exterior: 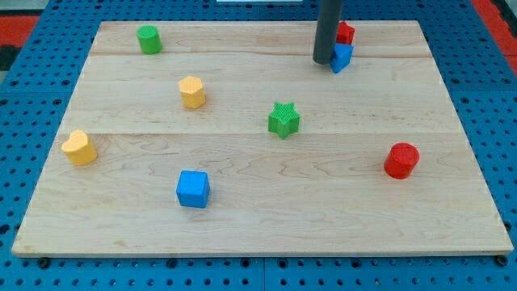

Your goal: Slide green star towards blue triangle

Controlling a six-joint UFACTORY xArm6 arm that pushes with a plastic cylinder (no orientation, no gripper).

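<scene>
My tip (pixel 325 62) beside blue triangle (pixel 343 56); green star (pixel 283 120) apart

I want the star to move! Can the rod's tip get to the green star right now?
Probably yes. My tip sits at the view's top beside the blue triangle, and no block lies between it and the green star.

surface: pale wooden board (pixel 258 218) | surround: blue pegboard (pixel 32 121) | light: even

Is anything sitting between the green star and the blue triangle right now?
No block lies between them. The green star has bare board up to the blue triangle at the view's top right. My tip rests just left of the triangle, beside that line; a red block sits behind it.
</scene>
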